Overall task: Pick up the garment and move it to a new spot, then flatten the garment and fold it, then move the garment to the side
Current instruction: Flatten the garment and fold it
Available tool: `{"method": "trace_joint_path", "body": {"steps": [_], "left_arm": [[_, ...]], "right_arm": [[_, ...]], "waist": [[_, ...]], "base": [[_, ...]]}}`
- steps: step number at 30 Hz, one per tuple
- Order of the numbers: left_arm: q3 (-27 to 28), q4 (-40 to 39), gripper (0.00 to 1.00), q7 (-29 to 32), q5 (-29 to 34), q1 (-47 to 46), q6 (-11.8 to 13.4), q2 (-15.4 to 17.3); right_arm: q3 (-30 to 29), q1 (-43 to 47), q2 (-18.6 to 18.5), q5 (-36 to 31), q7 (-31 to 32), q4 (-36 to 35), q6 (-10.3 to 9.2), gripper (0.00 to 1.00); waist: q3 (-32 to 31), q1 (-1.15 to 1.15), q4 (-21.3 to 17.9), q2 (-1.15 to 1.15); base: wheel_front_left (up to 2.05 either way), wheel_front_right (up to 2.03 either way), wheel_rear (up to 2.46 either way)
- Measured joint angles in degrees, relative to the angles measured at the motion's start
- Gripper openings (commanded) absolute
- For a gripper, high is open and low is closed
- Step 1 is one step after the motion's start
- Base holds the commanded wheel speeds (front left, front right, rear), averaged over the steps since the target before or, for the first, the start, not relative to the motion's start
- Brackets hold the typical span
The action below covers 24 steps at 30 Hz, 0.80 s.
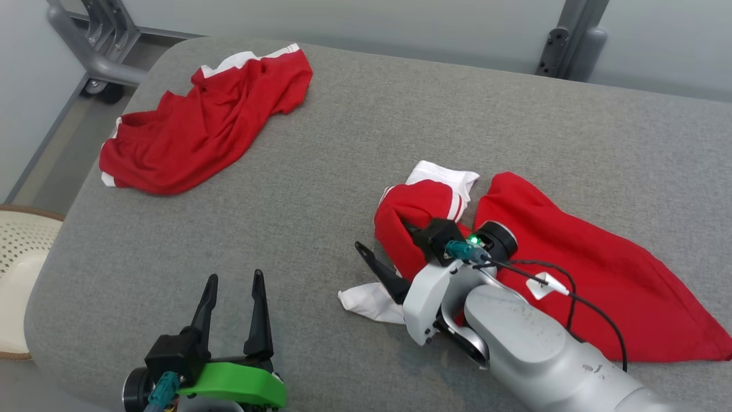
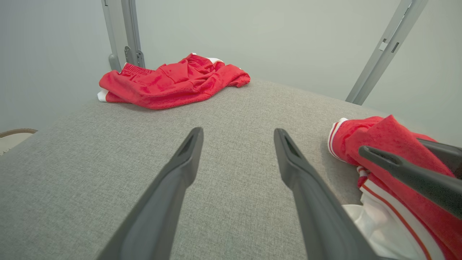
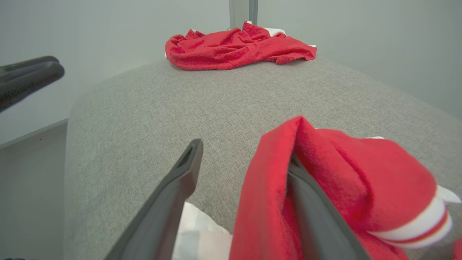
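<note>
A red garment with white striped trim [image 1: 577, 269] lies crumpled at the right of the grey padded table [image 1: 343, 143]. My right gripper [image 1: 392, 246] is open at the garment's left end. One of its fingers [image 3: 186, 173] is bare over the table, and the other is covered by a red fold [image 3: 325, 162] draped over it. In the left wrist view the same garment [image 2: 382, 141] shows at the right. My left gripper [image 1: 234, 283] is open above the table's near edge, apart from the cloth, with nothing between its fingers [image 2: 191, 144].
A second red garment with white trim [image 1: 206, 120] lies bunched at the table's far left corner. Grey metal frame posts [image 1: 572, 40] stand behind the table, with a caster wheel [image 1: 106, 91] at the left. A white perforated seat or basket [image 1: 23, 246] sits off the table's left edge.
</note>
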Motion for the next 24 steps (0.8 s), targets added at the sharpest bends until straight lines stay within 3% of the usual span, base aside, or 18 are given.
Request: {"method": "trace_joint_path", "body": {"steps": [5,14,24], "left_arm": [[0.37,-0.15,1.00,0.00,0.00,0.21,0.18,0.00],[0.04,-0.48,1.00,0.00,0.00,0.31,0.16,0.00],[-0.23,-0.20,1.00,0.00,-0.11,-0.68,-0.02,0.00]], "right_arm": [[-3.41,-2.59,-1.19,1.98,-1.00,-1.00,0.00,1.00],[-14.23,-5.09,-10.00,-1.72,1.04,3.25,-0.01,1.00],[-15.38,-5.02,-10.70,-2.72,7.48,11.49,0.00,1.00]], "waist": [[-0.32,0.00,-2.05,0.00],[-0.30,0.00,-4.78,0.00],[2.00,0.00,-2.73,0.00]], "base": [[0.00,0.00,0.00],[0.00,0.00,0.00],[0.00,0.00,0.00]]}}
